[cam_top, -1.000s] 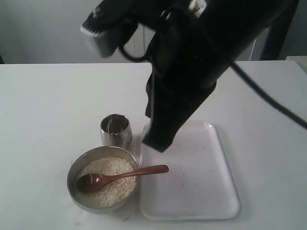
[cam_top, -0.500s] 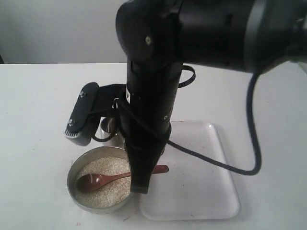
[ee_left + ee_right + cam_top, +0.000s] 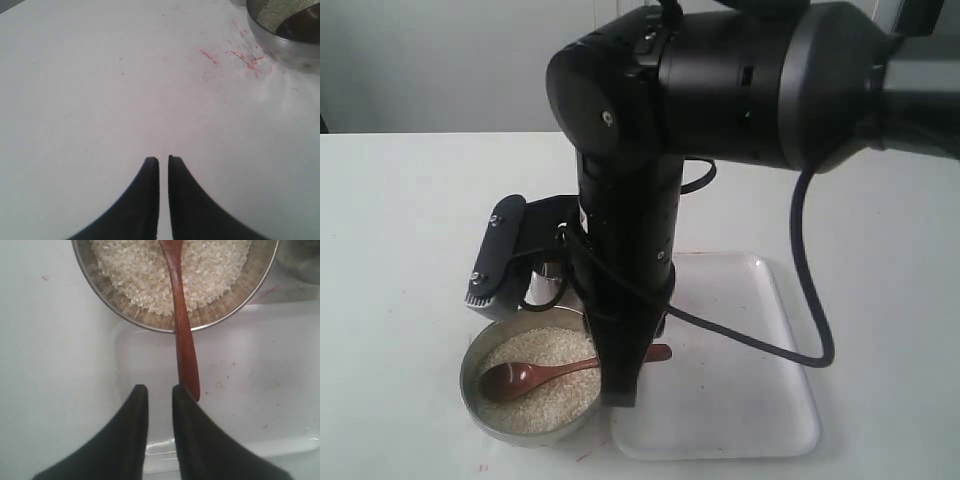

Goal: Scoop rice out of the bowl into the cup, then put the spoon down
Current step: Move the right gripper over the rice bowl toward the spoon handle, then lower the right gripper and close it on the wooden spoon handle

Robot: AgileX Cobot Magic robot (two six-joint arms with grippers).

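- My right gripper (image 3: 159,390) hangs with its jaws slightly apart, gripping nothing.
- The dark reddish-brown wooden spoon (image 3: 181,325) lies in the white rice (image 3: 215,275) of the wide stainless-steel bowl (image 3: 117,302).
- Its slim handle points straight at me and ends just beside one finger, outside the gap.
- I judge that a sideways shift comes first.

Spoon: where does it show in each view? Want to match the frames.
Exterior: the spoon lies lower left, head on the rice, handle over the bowl rim, partly behind the right arm.
Left wrist: only the spoon's dark head shows, top right in the bowl.
Right wrist: the spoon runs from the rice over the bowl rim, ending beside the right gripper.
Shared landmark: the bowl.
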